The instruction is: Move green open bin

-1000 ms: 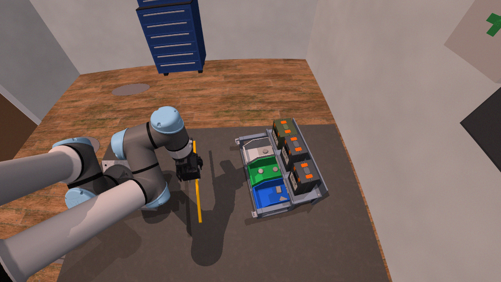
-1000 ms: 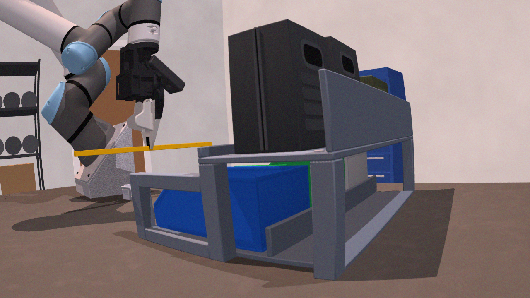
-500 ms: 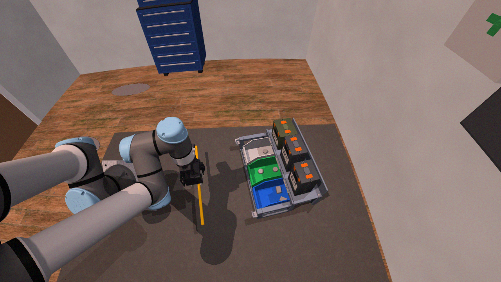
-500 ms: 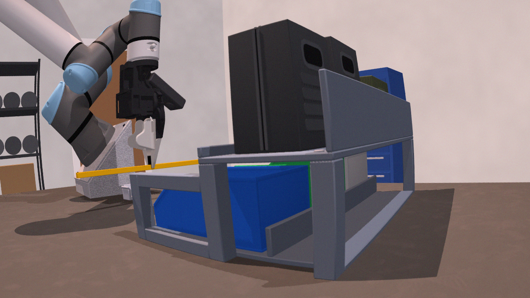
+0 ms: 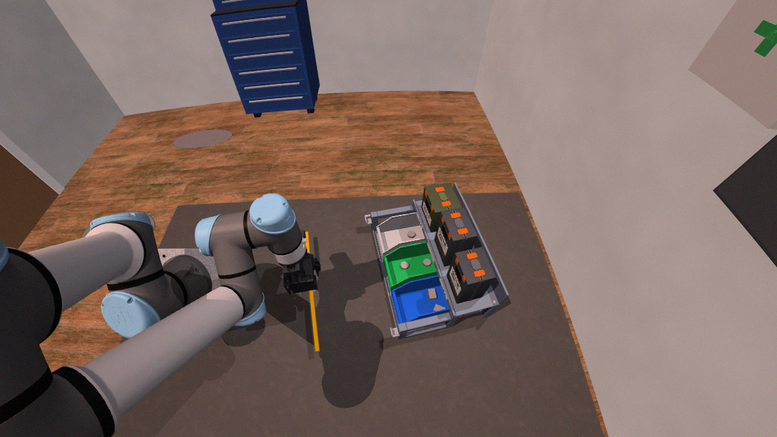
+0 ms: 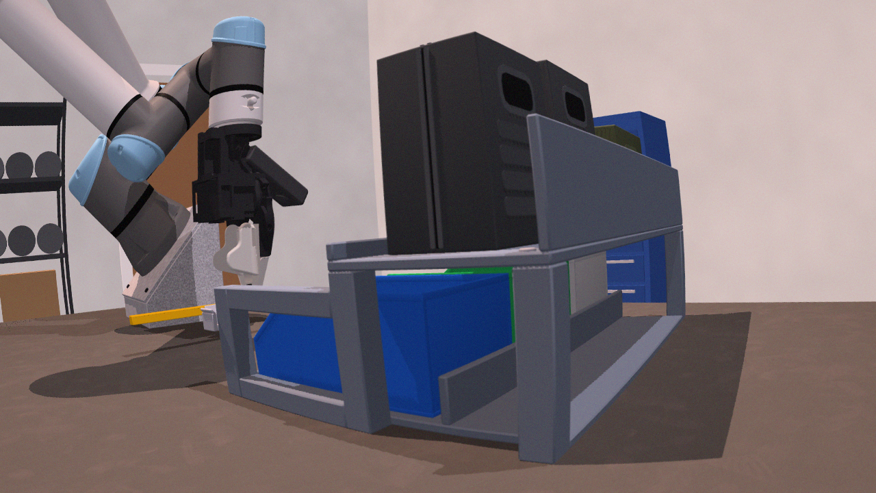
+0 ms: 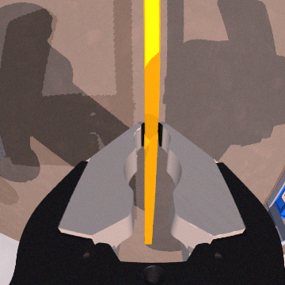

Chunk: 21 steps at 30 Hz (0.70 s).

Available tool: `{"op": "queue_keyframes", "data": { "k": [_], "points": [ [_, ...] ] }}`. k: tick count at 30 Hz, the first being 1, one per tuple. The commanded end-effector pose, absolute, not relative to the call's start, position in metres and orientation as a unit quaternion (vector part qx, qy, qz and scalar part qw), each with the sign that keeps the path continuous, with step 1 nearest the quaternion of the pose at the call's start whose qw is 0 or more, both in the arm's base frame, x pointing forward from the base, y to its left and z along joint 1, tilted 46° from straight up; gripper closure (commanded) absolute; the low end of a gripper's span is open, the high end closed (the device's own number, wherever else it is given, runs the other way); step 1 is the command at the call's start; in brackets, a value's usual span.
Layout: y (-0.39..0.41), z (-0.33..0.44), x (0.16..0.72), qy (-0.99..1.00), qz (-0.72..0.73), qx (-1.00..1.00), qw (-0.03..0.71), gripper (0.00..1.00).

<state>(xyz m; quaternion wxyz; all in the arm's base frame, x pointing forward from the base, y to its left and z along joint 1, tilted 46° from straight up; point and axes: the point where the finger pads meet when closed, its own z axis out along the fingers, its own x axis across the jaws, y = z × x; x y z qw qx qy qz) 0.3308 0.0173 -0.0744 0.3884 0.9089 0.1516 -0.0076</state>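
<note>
Black two-jaw tool [image 5: 301,291] [image 6: 246,283] [image 7: 151,124]: closed on a long, thin yellow bar [image 5: 314,320] [image 6: 165,315] [image 7: 152,91], held across its middle stretch. Green open-fronted bin [image 5: 408,266] [image 6: 480,270]: upright in the lower tier of the grey frame shelf [image 6: 542,368] [image 5: 386,296], two round grey parts inside, well apart from tool. Either side of it: white open bin [image 5: 399,230] [image 6: 588,285], blue open bin [image 5: 415,304] [image 6: 428,343]. Behind, upper tier: three dark boxy cases with orange fittings. Shelf stands on dark surface [image 5: 461,374] [image 6: 245,453].
</note>
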Motion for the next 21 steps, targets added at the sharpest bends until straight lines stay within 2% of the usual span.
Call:
{"op": "queue_keyframes", "data": {
  "k": [1,21],
  "points": [
    [0.011,-0.081,0.332,0.152,-0.006,0.909,0.388,1.0],
    [-0.003,-0.095,0.335,0.152,-0.006,0.909,0.388,1.0]
  ]
}}
